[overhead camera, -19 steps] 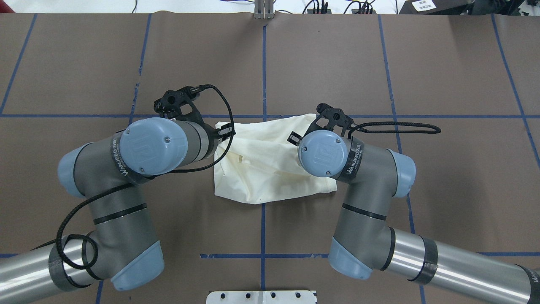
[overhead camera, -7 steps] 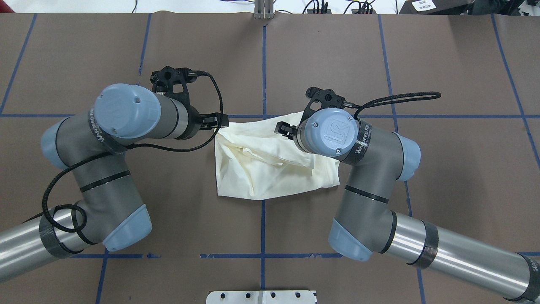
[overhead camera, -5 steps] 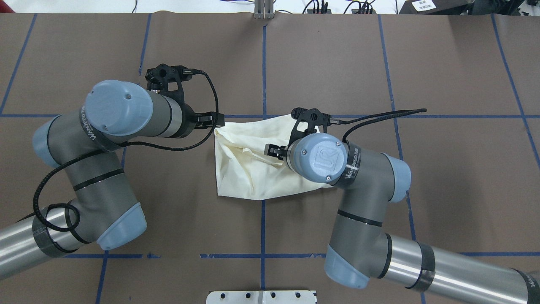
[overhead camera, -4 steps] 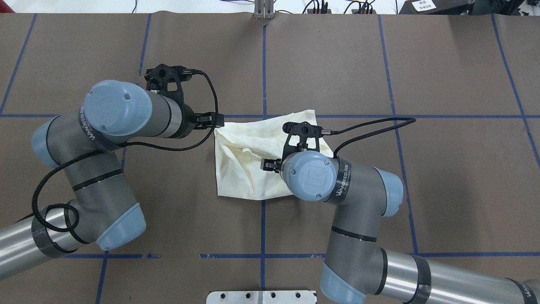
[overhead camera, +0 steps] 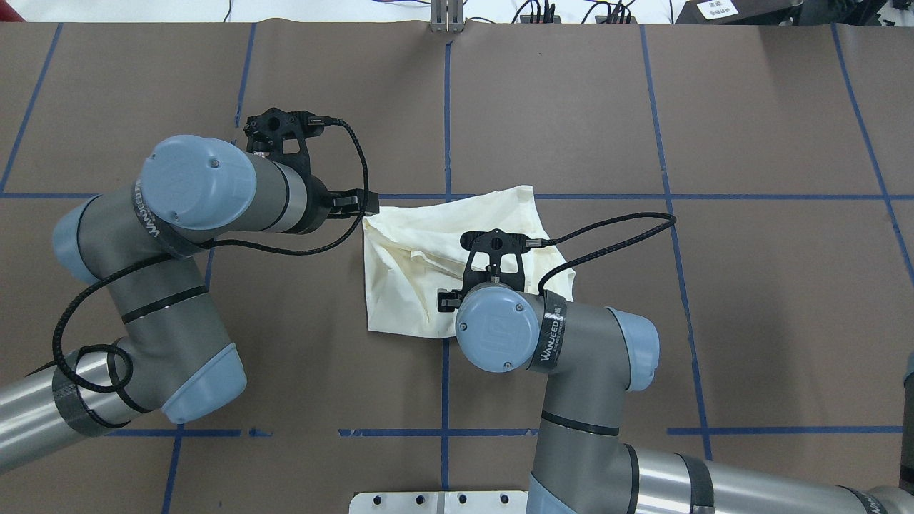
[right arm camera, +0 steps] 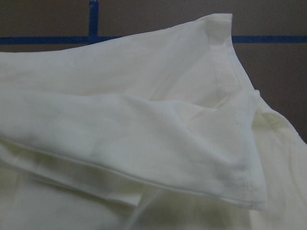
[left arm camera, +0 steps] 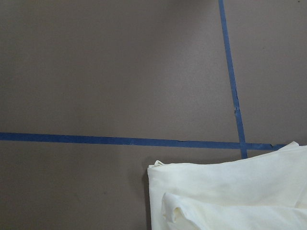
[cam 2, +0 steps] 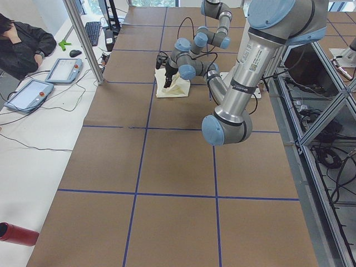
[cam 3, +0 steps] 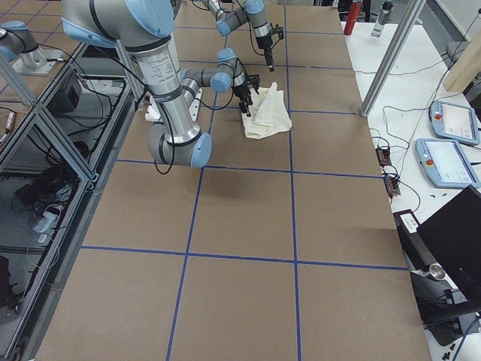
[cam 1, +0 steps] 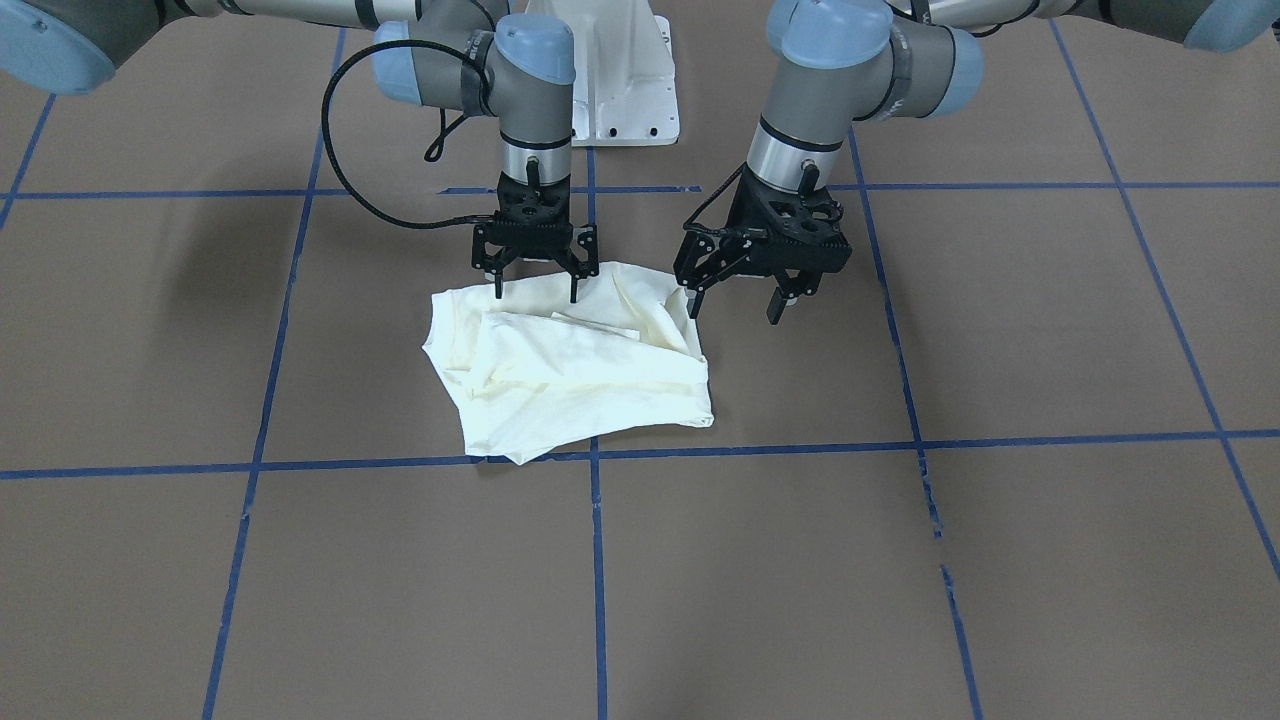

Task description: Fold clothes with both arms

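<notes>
The cream T-shirt (cam 1: 580, 385) lies crumpled and partly folded on the brown table, plain side up, also seen from overhead (overhead camera: 410, 246). In the front-facing view my right gripper (cam 1: 536, 290) stands open, fingertips down at the shirt's edge nearest the robot, holding nothing. Just off the shirt's side edge, my left gripper (cam 1: 735, 305) hangs open and empty. Overhead, the right wrist (overhead camera: 498, 328) covers the shirt's near edge. The left wrist view shows a folded shirt corner (left arm camera: 225, 191). Loose folded layers of the shirt (right arm camera: 120, 129) fill the right wrist view.
Blue tape lines (cam 1: 600, 455) grid the table. The white pedestal base (cam 1: 620, 90) stands behind the shirt on the robot's side. A person (cam 2: 19, 41) sits by teach pendants (cam 2: 30, 92) beyond the table, and a red bottle (cam 2: 16, 233) lies at its near corner.
My right arm swung from the shirt's far right corner toward the robot-side edge, dragging a layer over. The left arm pulled back to the shirt's corner, then held still.
</notes>
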Robot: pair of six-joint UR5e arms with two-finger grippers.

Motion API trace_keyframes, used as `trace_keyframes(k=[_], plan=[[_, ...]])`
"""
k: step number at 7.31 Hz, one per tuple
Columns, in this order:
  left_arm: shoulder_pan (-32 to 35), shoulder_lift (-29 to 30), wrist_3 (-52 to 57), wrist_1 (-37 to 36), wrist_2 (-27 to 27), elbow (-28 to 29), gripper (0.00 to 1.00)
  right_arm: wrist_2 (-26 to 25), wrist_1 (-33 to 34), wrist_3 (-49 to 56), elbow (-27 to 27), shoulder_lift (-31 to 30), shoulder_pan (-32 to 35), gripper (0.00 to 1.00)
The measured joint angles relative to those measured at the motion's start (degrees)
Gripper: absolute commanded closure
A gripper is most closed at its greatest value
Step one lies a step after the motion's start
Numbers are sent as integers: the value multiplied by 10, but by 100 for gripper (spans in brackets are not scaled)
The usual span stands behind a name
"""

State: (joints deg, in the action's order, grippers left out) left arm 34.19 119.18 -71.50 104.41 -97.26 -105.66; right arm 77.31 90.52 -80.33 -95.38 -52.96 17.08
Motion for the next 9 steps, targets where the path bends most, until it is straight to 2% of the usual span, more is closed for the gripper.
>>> trace_keyframes(k=[3,5,9], plan=[[0,-3,0,0,0,-8,0,-9,2,6,25,6,7,0],[0,-3,0,0,0,-11,0,-8,1,21,40,16,34,0],[0,-8,-1,0,-1,-16,0,10,-21,82,145,72,138,0]])
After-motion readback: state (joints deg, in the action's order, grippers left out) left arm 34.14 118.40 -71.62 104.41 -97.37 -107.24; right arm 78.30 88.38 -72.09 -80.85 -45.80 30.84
